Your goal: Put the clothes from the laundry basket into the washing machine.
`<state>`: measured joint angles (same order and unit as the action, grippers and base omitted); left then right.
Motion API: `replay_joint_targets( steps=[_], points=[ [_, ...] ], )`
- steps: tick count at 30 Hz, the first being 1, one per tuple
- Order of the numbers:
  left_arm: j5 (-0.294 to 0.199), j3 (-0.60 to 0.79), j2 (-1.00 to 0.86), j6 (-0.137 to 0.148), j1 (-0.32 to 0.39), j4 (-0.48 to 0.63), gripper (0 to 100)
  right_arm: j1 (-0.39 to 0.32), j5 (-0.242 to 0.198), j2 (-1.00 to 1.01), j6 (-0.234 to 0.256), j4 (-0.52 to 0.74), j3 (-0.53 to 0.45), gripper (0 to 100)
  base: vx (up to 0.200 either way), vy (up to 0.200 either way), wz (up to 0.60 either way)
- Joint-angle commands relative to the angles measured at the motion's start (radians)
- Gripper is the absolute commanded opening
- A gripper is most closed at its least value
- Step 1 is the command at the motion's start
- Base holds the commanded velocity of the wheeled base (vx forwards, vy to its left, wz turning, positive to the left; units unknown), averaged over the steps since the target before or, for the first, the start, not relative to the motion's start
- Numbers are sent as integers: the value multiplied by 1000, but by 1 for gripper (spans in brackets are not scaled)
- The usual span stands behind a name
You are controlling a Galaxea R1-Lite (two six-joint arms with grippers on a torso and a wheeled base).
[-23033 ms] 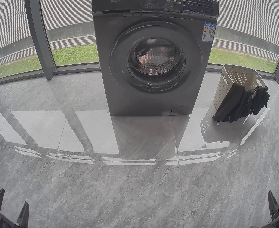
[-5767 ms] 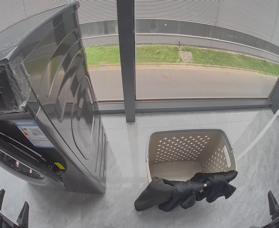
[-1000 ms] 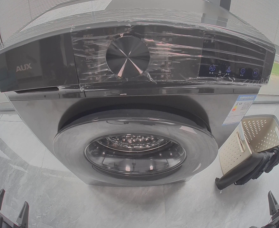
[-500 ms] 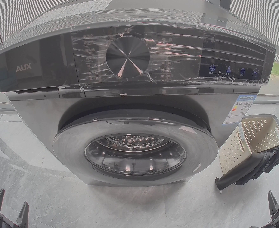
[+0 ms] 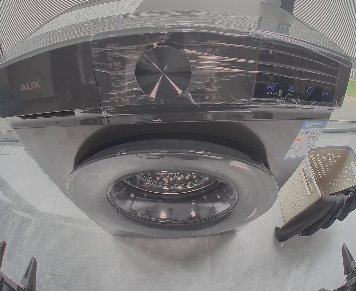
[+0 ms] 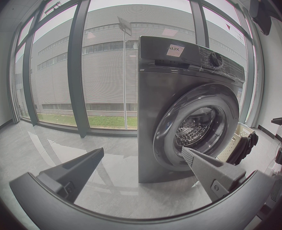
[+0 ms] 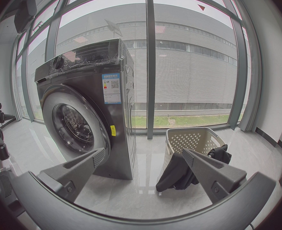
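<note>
Nothing shifts over the last second; before that your head camera swings off the basket (image 5: 335,166) onto the washer (image 5: 166,130) front, so the things themselves stay put. Clothes (image 5: 321,217), one dark bundle, drape over the basket's near rim and hang toward the floor (image 5: 105,259); nothing is loaded yet. Basket sits on the floor just beside the washer, on your right. Door (image 5: 172,190) looks shut, and that's likely your block: open it before any grab. Left gripper (image 6: 142,150) and right gripper (image 7: 143,150) sit low, jaws spread, empty, well apart from the clothes. Window (image 7: 185,64) stands behind.
</note>
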<state>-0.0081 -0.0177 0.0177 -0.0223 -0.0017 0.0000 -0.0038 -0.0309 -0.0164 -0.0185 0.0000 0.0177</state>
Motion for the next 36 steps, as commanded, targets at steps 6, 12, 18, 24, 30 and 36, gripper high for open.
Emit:
replay_joint_targets(
  steps=[6,12,18,24,30,36],
  points=[
    [-1,18,-16,-1,0,0,100,-1,-20,4,-11,-6,-18,100,0,0,0],
    [-1,18,-16,-1,0,0,100,1,-32,1,2,-63,85,100,0,0,0],
    [-3,18,-16,1,0,0,100,58,-196,-217,34,-17,410,100,0,0,0],
    [-3,18,-16,1,0,0,100,79,-405,-405,45,5,303,100,0,0,0],
    [-4,18,-16,1,0,0,100,125,-488,-774,46,-176,217,100,0,0,0],
    [-4,18,-16,-1,0,0,100,240,-488,-984,86,-347,122,100,0,0,0]
  ],
)
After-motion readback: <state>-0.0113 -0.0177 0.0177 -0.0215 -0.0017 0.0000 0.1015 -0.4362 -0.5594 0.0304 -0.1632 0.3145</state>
